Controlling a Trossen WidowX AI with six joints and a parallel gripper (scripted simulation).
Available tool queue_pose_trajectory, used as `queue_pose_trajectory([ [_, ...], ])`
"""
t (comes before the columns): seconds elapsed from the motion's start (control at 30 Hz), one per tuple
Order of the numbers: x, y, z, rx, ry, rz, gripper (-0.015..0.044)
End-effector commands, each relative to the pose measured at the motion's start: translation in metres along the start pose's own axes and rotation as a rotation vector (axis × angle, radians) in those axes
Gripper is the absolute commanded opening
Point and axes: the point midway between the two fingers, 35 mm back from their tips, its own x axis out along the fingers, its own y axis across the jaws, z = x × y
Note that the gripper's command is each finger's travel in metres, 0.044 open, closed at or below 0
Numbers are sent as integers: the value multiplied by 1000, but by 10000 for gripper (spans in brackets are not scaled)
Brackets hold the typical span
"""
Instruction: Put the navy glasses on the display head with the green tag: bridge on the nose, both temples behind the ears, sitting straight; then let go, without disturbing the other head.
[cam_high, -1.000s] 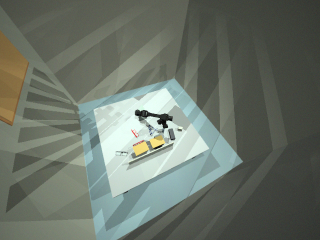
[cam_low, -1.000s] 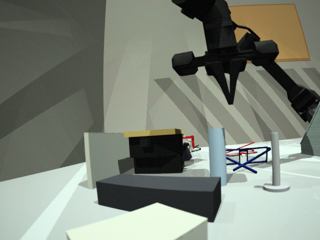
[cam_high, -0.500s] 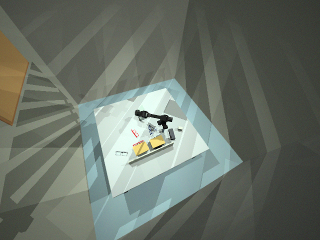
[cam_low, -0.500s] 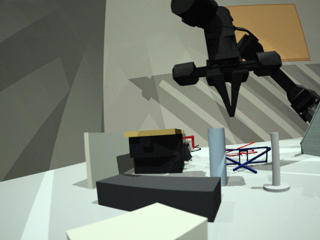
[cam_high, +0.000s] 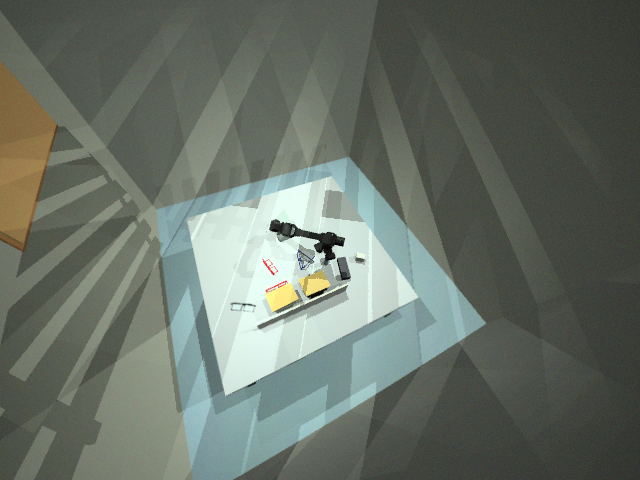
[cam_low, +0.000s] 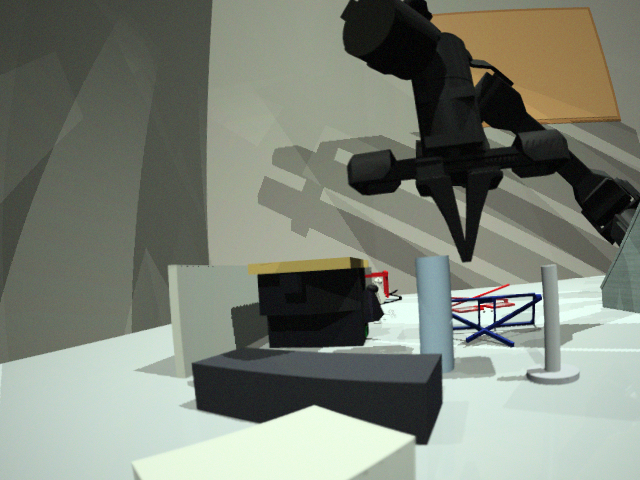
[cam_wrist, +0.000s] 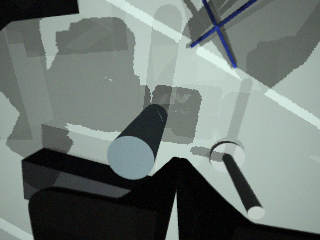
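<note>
The navy glasses (cam_high: 298, 258) (cam_low: 484, 331) (cam_wrist: 216, 26) rest on the table with their temples crossing, a little way in front of the heads. The head with the green tag (cam_high: 314, 283) (cam_low: 315, 310) has a dark body and a flat yellow top; part of its green tag shows low on its face in the exterior view. The other head (cam_high: 281, 297) wears red glasses (cam_high: 276, 286) (cam_low: 385, 279). My gripper (cam_high: 325, 262) (cam_low: 466, 259) (cam_wrist: 178, 163) is shut and empty, pointing down. It hangs above the table near the blue cylinder, to one side of the navy glasses.
The upright light-blue cylinder (cam_low: 435, 310) (cam_wrist: 131, 157) and thin grey post (cam_low: 552, 320) (cam_wrist: 242, 185) stand near the gripper. A dark box (cam_high: 343, 268) (cam_low: 320, 384) and cream block (cam_high: 360, 256) (cam_low: 310, 439) lie beyond. A panel (cam_low: 206, 310) stands behind the heads. Red glasses (cam_high: 270, 267) and black glasses (cam_high: 242, 303) lie left.
</note>
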Motion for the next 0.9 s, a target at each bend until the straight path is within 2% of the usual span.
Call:
queue_pose_trajectory([
  [0.0, 7, 1, 2, 0, -4, 1, 0],
  [0.87, 12, 9, 2, 0, -4, 2, 0],
])
